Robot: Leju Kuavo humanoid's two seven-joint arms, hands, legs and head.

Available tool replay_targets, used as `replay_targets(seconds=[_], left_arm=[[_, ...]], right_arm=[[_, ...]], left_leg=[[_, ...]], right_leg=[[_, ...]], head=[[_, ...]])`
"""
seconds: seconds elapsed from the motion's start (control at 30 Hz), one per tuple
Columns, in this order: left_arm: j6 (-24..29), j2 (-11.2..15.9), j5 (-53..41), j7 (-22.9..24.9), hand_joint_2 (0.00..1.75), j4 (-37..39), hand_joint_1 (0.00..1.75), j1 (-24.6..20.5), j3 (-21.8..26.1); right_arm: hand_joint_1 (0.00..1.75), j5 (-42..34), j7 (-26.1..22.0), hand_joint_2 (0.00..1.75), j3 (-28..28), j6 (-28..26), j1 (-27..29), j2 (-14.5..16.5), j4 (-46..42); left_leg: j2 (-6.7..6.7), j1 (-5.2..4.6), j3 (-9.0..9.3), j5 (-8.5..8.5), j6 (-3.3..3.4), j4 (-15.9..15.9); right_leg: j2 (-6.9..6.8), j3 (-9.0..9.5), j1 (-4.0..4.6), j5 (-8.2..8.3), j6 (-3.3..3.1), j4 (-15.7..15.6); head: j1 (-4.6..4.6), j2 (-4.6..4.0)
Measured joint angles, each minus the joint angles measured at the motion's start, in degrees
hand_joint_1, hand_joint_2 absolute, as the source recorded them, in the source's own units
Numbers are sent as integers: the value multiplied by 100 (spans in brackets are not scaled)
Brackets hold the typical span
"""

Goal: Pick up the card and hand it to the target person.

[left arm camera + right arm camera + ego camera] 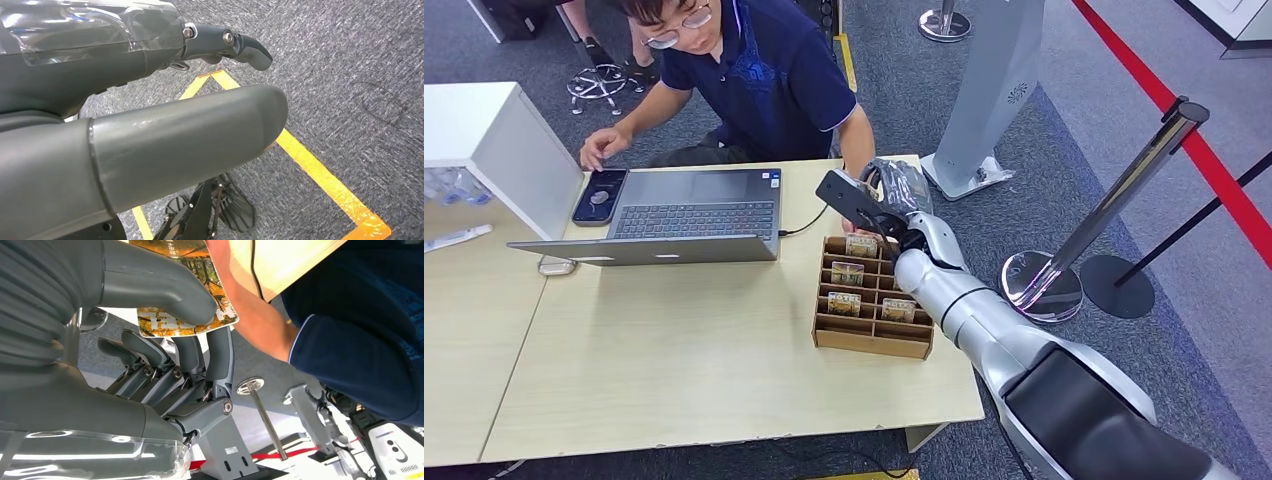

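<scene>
We recorded the right hand [892,195] raised above the far end of the wooden card organizer [872,298], close to the forearm [858,140] of the seated person [759,75] in a dark blue polo shirt. In the right wrist view the right hand pinched a card [185,295] printed with an autumn-tree picture, the thick grey thumb [165,285] pressing on its face and the darker fingers [220,357] under it; the person's forearm lay just beside the card's edge, and we could not tell whether it touched the card. The organizer sat on the light wooden table [674,370], near its right edge, and we noted further cards [845,273] standing upright in several of its compartments. An open laptop [686,215] stood left of the organizer, a black cable [802,228] running from its side toward the person. A smartphone [599,196] lay just beside the laptop's left edge, with the person's other hand [604,147] near it. A chrome stanchion [1104,215] stood on the grey carpet [1064,120] to the right of the table, nearer than a white kiosk base [984,100]. In the left wrist view the left hand [150,120] hung over carpet marked with yellow tape [320,175]; its thumb and one dark finger [240,45] were extended with nothing between them, so we logged it as spread and holding nothing.
</scene>
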Motion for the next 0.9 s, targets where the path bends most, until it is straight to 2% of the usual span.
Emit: replay_targets(seconds=[0.3,0.4,0.47,0.53,0.6,0.9], left_arm=[[-5,0,25,-19,0,0,0,2,0],[-9,0,31,-19,0,0,0,2,0],[-8,0,33,-19,0,0,0,2,0],[-5,0,35,-21,0,0,0,2,0],[-3,0,37,-25,0,0,0,2,0],[17,0,56,-20,0,0,0,2,0]], right_arm=[[175,20,2,175,1,-2,-1,5,28],[170,20,2,175,1,-2,-2,5,28],[155,20,2,175,1,-2,-2,5,28],[75,19,2,175,1,-2,-3,5,28],[3,19,3,175,2,-1,-3,5,28],[0,137,161,175,32,77,2,5,33]], left_leg=[[-1,0,-1,0,0,0],[-1,0,-1,0,0,0],[-1,0,-1,0,0,0],[-1,0,-1,0,0,0],[-1,0,-1,0,0,0],[-1,0,-1,0,0,0]], right_leg=[[0,0,0,0,0,0],[-1,1,0,0,0,0],[-1,1,0,0,0,0],[-1,1,0,0,0,0],[-1,1,0,0,0,0],[0,0,0,0,0,0]], head=[[0,0],[0,0],[0,0],[0,0],[0,0],[0,0]])
